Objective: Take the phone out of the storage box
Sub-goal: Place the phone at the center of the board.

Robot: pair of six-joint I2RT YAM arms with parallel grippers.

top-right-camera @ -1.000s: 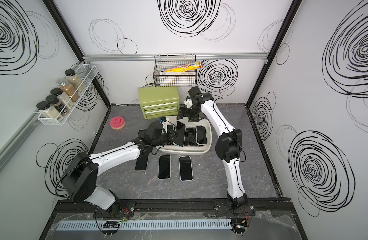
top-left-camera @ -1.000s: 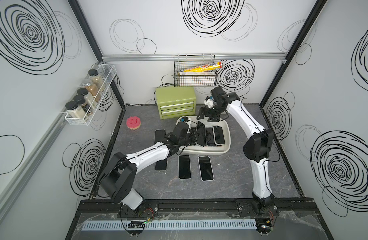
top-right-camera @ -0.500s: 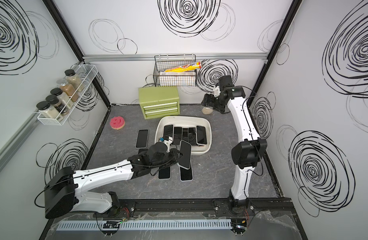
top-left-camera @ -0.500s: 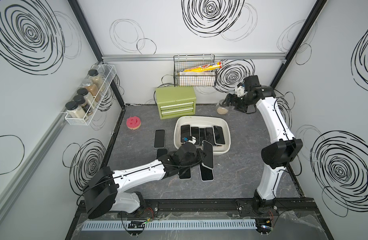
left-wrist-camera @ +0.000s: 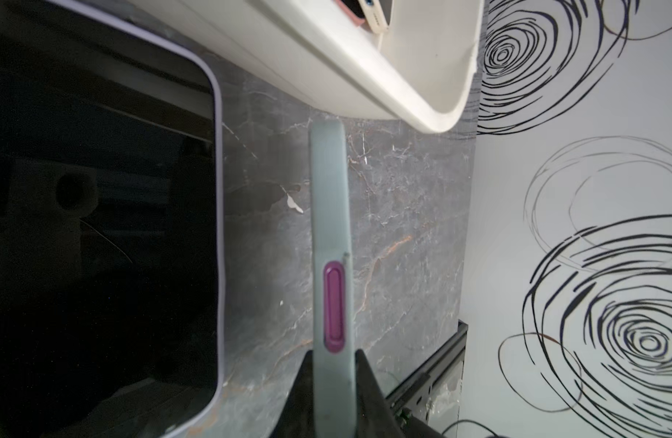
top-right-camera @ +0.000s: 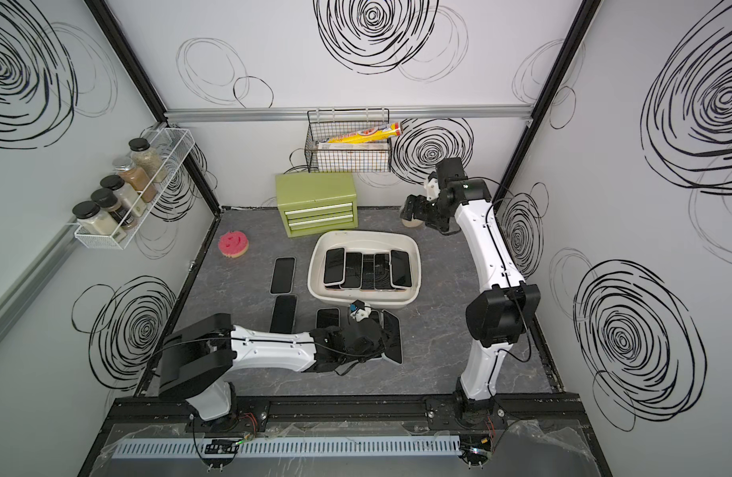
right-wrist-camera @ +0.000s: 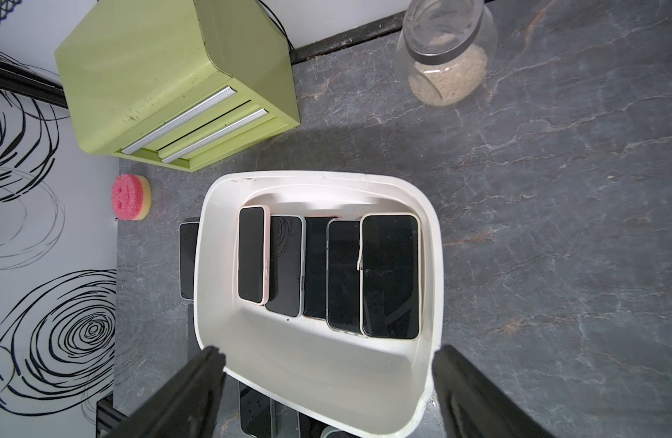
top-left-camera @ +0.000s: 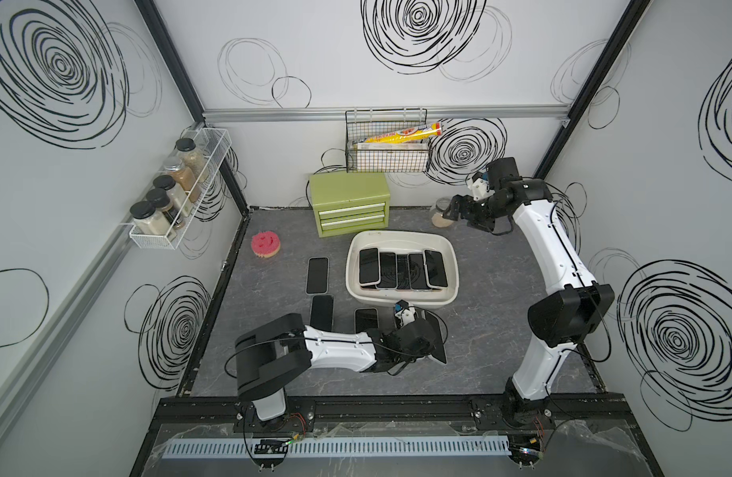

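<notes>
Left gripper [left-wrist-camera: 333,364] clamped on phone [left-wrist-camera: 330,227], tilted on edge, outside storage box [top-left-camera: 400,236], just in front of its near wall. More phones [top-left-camera: 387,270] lie in the box. Right gripper [top-left-camera: 452,210] jaws wide apart, raised back right by glass jar [top-left-camera: 440,217], well apart from box.

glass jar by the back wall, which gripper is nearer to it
Right. The right gripper hangs close by the glass jar; the left gripper is far off, in front of the storage box.
</notes>
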